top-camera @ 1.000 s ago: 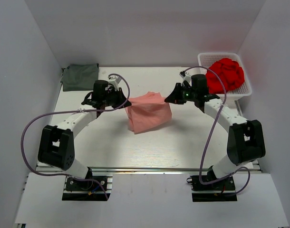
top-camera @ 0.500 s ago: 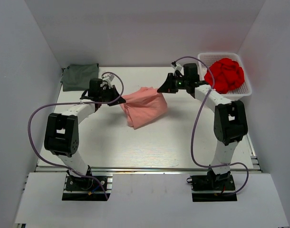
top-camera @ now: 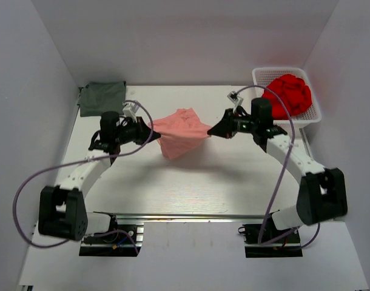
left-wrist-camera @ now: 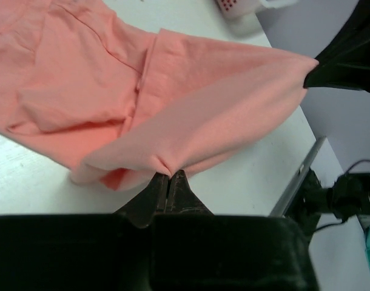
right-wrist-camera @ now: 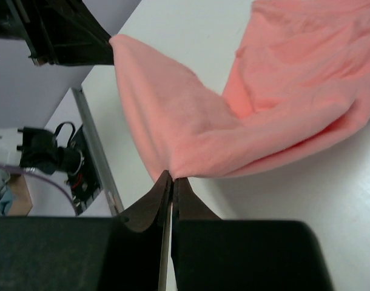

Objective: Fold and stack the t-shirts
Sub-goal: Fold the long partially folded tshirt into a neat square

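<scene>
1. Since the earlier frame, the right pincer (top-camera: 210,130) is sitting nearer the arm bases and farther from the left pincer (top-camera: 151,128). The salmon-pink t-shirt (top-camera: 180,132) between them is now being drawn out wider.
2. The left pincer is clenching one edge of the salmon-pink t-shirt, with its fingers pressing together and cloth bunching at the tips.
3. The right pincer is clenching the opposite edge in the same way, pinching a small gather of cloth.
4. The salmon-pink t-shirt is hanging between the two pincers over the middle of the bench (top-camera: 191,182). Its upper edge is running taut from one pincer to the other, and its loose folds are drooping toward the bench surface.
5. The dark grey-green t-shirt (top-camera: 102,97) is lying in the far left corner of the bench, well apart from the pincers.
6. A white basket (top-camera: 316,115) is sitting in the far right corner, holding a heap of red cloth (top-camera: 287,94).
</scene>
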You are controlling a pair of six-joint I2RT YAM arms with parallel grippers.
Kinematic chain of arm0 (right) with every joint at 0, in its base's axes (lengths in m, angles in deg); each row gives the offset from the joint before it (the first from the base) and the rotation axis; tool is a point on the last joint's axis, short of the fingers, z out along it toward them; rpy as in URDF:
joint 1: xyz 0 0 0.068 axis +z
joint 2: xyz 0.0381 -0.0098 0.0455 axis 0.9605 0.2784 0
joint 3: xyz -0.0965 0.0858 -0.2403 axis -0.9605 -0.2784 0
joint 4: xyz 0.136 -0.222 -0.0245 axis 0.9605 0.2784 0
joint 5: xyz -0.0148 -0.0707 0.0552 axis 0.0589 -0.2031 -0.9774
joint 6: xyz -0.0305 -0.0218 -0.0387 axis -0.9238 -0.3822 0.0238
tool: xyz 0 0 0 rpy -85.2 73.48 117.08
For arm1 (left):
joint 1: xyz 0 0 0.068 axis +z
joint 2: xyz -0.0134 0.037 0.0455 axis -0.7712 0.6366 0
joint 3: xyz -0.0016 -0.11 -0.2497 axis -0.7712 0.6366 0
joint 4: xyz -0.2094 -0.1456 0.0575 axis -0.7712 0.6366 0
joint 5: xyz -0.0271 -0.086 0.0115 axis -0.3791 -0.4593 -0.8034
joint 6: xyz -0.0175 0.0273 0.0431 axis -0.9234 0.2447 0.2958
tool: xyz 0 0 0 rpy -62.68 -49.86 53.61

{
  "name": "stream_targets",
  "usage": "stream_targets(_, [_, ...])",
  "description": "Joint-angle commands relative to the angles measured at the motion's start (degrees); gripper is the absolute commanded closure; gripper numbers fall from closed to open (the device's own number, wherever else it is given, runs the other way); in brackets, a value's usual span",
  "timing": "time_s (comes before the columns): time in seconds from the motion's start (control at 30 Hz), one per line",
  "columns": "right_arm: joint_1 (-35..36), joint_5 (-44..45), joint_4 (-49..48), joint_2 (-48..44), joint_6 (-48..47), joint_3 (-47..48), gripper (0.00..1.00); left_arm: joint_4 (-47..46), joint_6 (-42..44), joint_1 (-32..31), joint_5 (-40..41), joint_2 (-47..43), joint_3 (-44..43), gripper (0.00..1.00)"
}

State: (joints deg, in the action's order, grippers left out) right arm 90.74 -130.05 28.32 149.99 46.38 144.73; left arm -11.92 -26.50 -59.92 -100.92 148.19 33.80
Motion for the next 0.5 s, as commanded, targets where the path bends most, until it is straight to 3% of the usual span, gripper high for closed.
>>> stream_targets(0.0, [-0.03,-2.98,-5.39,-8.73,0.94,-7.45,1.0,-2.09,0.44,0.14,-2.62,-9.03,6.83,1.0])
stream_targets(0.2, [0.41,-2.54,-7.84,-19.91,2.43,-16.43,1.0,-1.39,-0.26,0.14,-6.57,-20.54,11.16,1.0])
stream_targets(0.47, [1.11,-1.23,-8.38,-28.2,4.81,-22.06,1.0,-2.08,-2.11,0.14,-6.49,-24.88,14.49,1.0])
